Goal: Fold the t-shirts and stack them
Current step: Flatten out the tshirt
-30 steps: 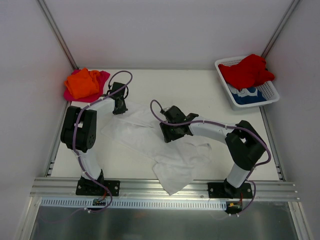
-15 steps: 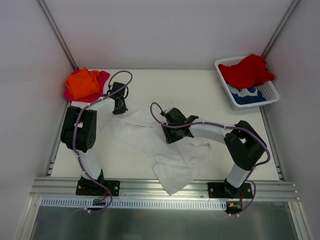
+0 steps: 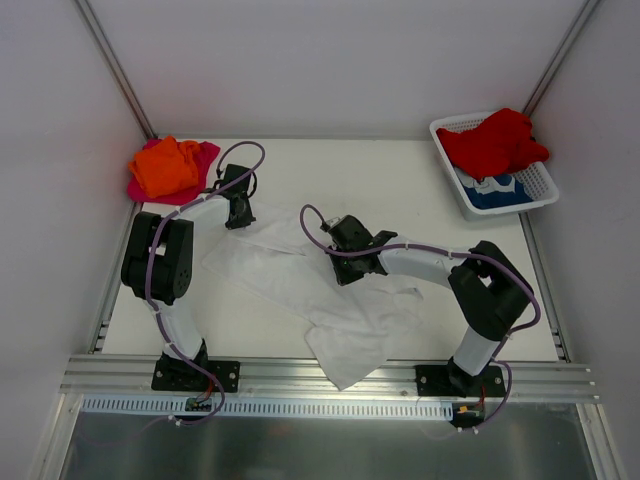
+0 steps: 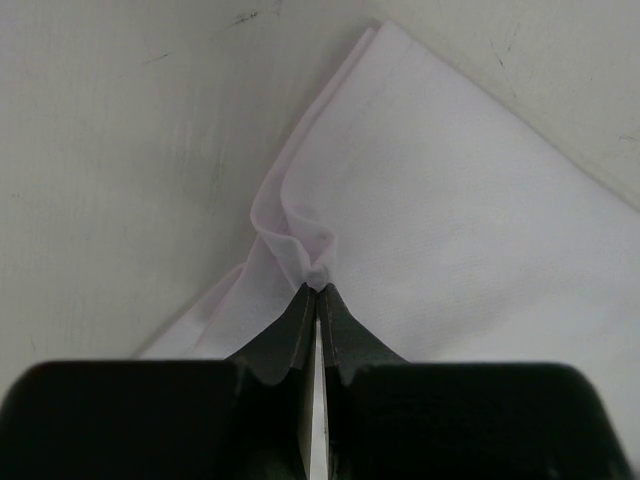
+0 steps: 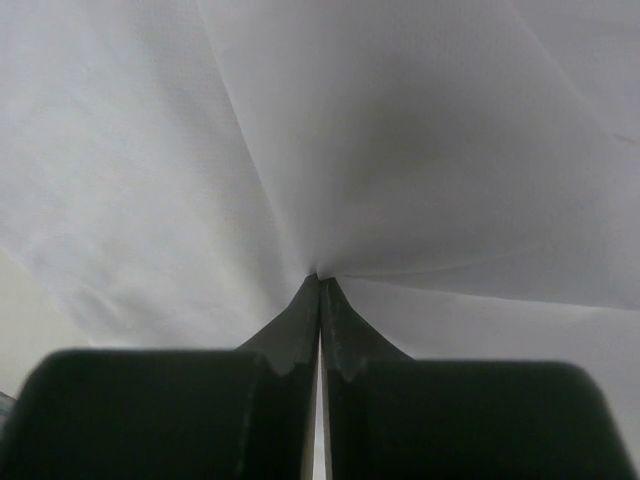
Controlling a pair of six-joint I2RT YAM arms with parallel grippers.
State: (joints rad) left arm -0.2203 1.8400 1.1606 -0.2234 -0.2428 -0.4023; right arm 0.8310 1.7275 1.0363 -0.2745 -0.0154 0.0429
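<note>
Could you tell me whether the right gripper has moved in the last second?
Yes, slightly: the right gripper sank onto the white shirt and shut on it, barely shifting relative to the basket.

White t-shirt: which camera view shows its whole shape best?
The top external view: the whole white t-shirt lies crumpled on the table between both arms. Each wrist view shows only a small patch pinched in shut jaws.

Your left arm (image 3: 200,212) and right arm (image 3: 420,262), white tube links, bulky black joint housings, purple cables (image 3: 303,220) looping along each, black base plates (image 3: 195,375), your left gripper (image 4: 318,292) and right gripper (image 5: 320,280) matte black, wedge-shaped.
</note>
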